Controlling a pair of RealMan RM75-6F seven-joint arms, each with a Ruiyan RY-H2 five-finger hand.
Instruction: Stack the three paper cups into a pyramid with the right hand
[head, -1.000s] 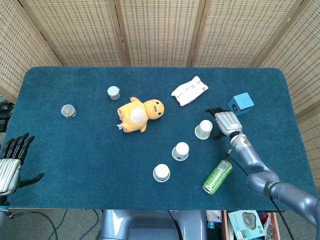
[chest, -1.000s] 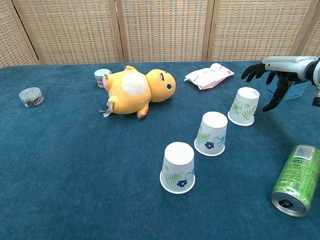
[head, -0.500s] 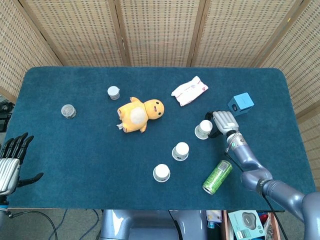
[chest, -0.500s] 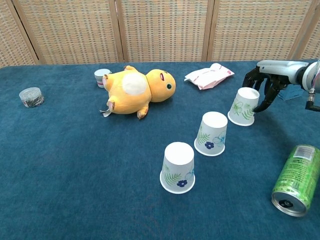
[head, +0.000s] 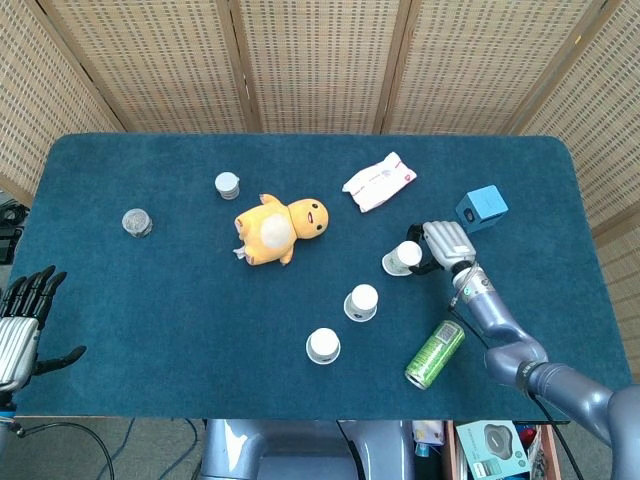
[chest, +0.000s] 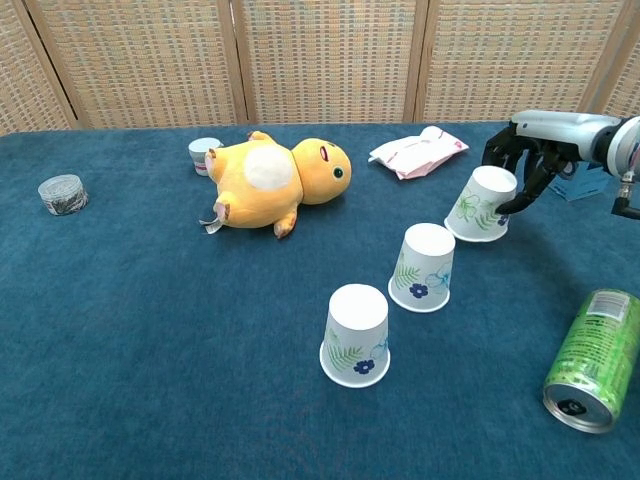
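Observation:
Three upside-down white paper cups with floral prints run in a diagonal line. The near cup (chest: 356, 335) (head: 323, 345) and the middle cup (chest: 423, 266) (head: 362, 302) stand on the blue cloth. My right hand (chest: 524, 158) (head: 441, 246) grips the far cup (chest: 480, 204) (head: 402, 257) near its top, and the cup is tilted and lifted off the cloth on its left side. My left hand (head: 22, 318) hangs open at the table's left front edge, away from the cups, and shows only in the head view.
A green can (chest: 590, 360) (head: 435, 354) lies on its side right of the cups. A yellow plush toy (chest: 272, 182), a white packet (chest: 418, 152), a blue box (head: 482, 207), a small white tub (chest: 204, 155) and a round tin (chest: 62, 193) lie farther back.
My right hand moved in from the right, closed around the far cup, then tipped and raised it slightly on its left side. The other cups and my left hand stayed still.

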